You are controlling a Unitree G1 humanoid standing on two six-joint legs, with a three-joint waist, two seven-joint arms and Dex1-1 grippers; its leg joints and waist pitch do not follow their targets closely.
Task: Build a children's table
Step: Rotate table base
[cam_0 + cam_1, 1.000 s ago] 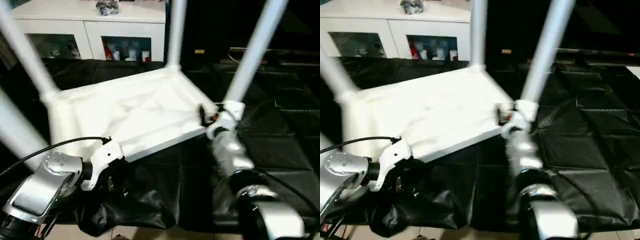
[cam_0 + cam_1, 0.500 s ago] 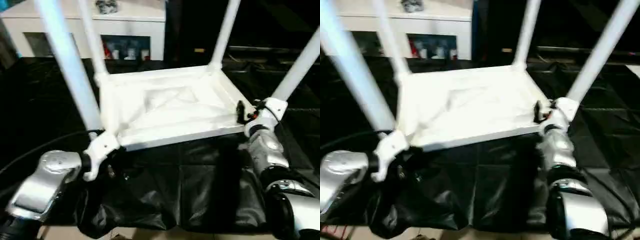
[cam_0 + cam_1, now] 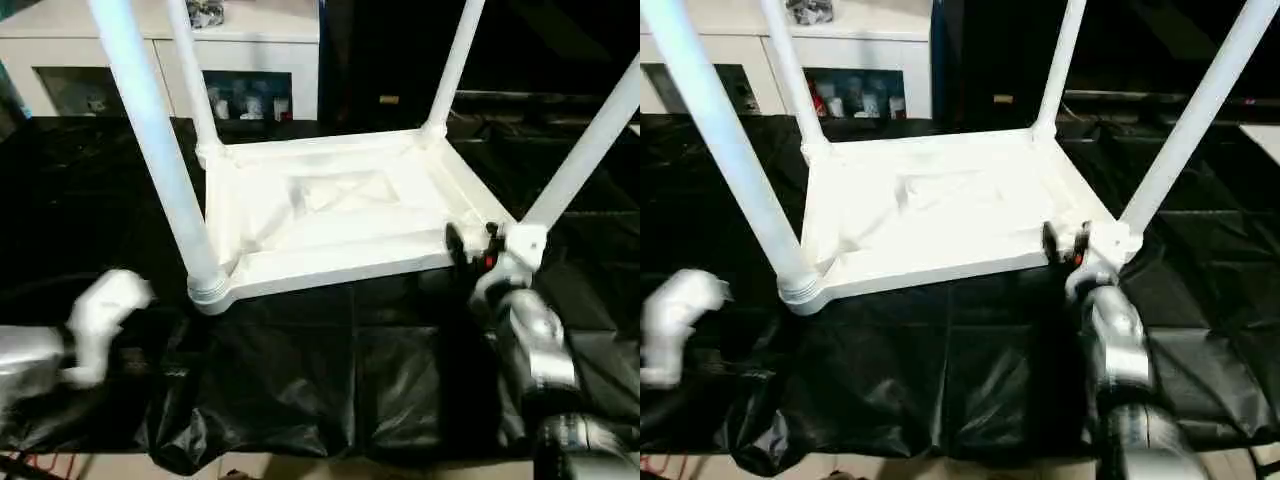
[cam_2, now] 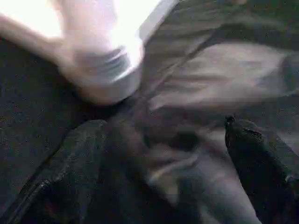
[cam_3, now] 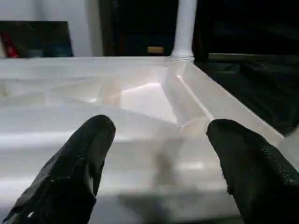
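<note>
The children's table stands upside down on a black cloth: its white tabletop [image 3: 340, 215] lies ribbed side up, with a leg in each corner socket. The legs are near-left [image 3: 150, 140], far-left [image 3: 190, 70], far-right [image 3: 455, 60] and near-right [image 3: 590, 140]. My right gripper [image 3: 470, 245] is at the near-right corner, open, and its black fingers [image 5: 88, 158] are side by side along the tabletop's near rim [image 5: 154, 154]. My left gripper [image 4: 168, 149] is open over the cloth, a short way back from the near-left leg's base [image 4: 103, 70], with nothing between its fingers.
A white glass-fronted cabinet [image 3: 250, 45] stands behind the work surface. The black cloth [image 3: 350, 370] is wrinkled and hangs over the front edge, with pale floor [image 3: 300, 468] below. Dark furniture is at the back right.
My left arm has drawn back to the left, away from the near-left corner. The table has swung round squarer to me, though the camera shifted too. The right gripper stays at the near-right corner.
</note>
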